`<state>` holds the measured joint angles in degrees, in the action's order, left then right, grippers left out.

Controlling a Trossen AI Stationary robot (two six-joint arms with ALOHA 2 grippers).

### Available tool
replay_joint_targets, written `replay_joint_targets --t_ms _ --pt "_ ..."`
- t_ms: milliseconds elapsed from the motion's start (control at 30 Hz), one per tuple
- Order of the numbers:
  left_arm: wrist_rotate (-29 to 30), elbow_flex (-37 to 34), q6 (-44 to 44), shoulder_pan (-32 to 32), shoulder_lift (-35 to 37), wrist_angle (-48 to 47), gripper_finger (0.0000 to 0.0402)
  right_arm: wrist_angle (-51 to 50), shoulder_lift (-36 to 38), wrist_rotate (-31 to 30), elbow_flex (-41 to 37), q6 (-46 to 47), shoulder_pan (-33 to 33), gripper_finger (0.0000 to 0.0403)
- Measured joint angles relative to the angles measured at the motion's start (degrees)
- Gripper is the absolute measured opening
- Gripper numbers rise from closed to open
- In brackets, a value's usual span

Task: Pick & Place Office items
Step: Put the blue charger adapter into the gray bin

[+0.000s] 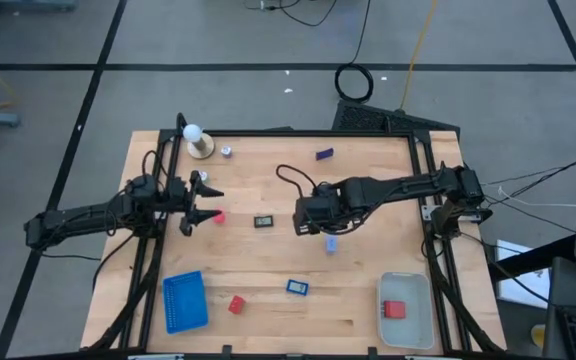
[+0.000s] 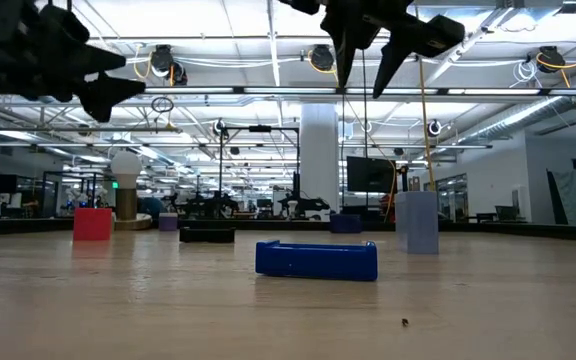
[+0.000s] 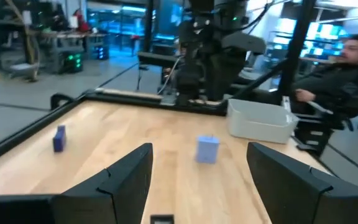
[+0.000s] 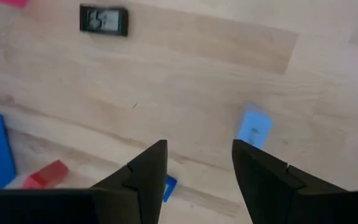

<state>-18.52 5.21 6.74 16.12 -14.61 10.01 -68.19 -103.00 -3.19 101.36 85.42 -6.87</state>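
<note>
Several small office items lie scattered on the wooden table. They include a pale-blue piece [image 1: 331, 243] [image 4: 254, 127], a black rectangular piece [image 1: 264, 221] [image 4: 104, 20], a blue piece [image 1: 297, 287] [image 2: 316, 259], two red blocks [image 1: 236, 304] [image 1: 218, 216], and a dark-blue piece [image 1: 324, 154]. My right gripper [image 1: 313, 225] [image 4: 197, 168] hangs open above the table's middle, pointing steeply down, with the pale-blue piece just beside it on the near right. My left gripper [image 1: 193, 205] [image 3: 197, 180] is held level and open at the left, above the table, holding nothing.
A blue ribbed tray [image 1: 185, 300] sits near the front left. A pale translucent bin [image 1: 405, 330] at the front right holds a red block [image 1: 395, 309]. A white ball on a round base [image 1: 196, 140] stands at the far left. A person [image 3: 347, 56] sits beyond the table.
</note>
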Motion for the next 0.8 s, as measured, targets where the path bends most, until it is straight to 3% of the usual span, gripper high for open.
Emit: replay_joint_targets --t_ms 200,400,800 --pt "-2.9 0.0 3.8 0.0 0.0 -1.3 0.0259 0.4 0.0 1.3 -4.4 6.3 0.0 0.0171" --pt "-8.5 0.0 5.2 0.0 0.0 0.2 0.0259 6.9 0.0 12.5 -14.0 10.5 -0.8 0.0188" --pt "-13.0 0.0 5.6 0.0 0.0 0.1 0.0259 18.7 0.0 9.1 -23.0 13.4 -1.1 0.0274"
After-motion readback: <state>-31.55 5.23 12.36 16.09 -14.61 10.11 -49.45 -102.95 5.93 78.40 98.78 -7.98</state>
